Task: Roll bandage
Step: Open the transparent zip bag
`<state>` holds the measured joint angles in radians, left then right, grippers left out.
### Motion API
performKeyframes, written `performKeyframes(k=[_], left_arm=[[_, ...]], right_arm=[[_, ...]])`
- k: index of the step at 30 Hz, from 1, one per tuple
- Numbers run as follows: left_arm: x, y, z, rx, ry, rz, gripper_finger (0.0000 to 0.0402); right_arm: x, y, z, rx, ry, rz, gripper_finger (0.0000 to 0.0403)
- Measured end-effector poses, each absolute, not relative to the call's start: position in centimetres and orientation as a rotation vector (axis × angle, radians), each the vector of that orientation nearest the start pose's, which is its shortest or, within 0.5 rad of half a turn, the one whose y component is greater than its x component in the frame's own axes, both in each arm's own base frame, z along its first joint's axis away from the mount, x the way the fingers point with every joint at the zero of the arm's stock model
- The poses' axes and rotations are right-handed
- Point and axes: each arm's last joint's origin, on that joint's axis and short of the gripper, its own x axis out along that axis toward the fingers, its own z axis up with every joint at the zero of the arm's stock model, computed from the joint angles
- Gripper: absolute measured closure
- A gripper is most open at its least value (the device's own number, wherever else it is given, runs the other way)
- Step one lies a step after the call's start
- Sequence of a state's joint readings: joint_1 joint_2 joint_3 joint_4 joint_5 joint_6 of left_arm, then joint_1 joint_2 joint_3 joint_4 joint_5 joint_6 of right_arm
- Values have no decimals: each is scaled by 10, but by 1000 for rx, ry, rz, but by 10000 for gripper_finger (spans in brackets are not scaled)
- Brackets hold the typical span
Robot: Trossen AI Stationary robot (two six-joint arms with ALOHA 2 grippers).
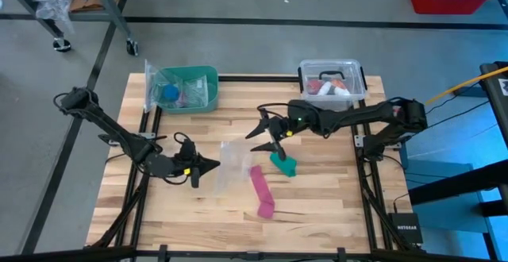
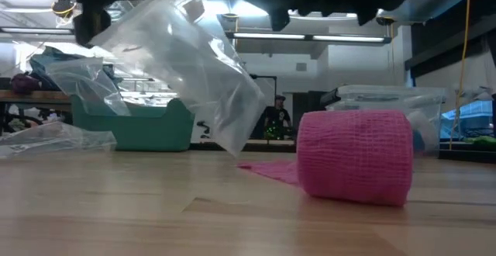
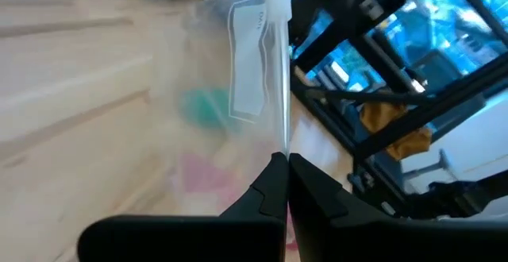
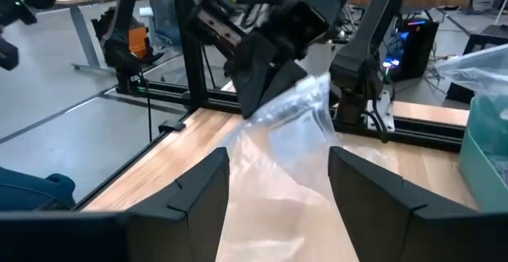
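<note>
- Right hand (image 1: 267, 137), fingers spread and empty, hovers just beside the bandage (image 1: 283, 165), a crumpled teal strip on the bench (image 1: 317, 206).
- Soft and light, it probably needs pinching at one free end.
- Left hand (image 1: 208, 165) is clenched on a clear plastic bag (image 1: 230, 165).

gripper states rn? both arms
Left gripper: closed on the clear plastic bag, holding it up off the table.
Right gripper: open, holding nothing, above the table near the teal bandage.
</note>
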<state>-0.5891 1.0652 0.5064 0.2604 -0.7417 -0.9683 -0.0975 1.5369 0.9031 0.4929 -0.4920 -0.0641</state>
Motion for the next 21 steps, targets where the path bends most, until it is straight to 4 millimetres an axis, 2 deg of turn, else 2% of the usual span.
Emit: performKeyframes(k=[11, 15, 21], left_arm=[[203, -99, 226, -733, 150, 215, 401], [204, -99, 226, -730, 151, 214, 401], [203, -99, 226, -696, 155, 211, 401]], right_arm=[[377, -22, 267, -29, 90, 449, 186], [384, -23, 267, -31, 120, 452, 186], [388, -23, 255, -10, 200, 452, 186]])
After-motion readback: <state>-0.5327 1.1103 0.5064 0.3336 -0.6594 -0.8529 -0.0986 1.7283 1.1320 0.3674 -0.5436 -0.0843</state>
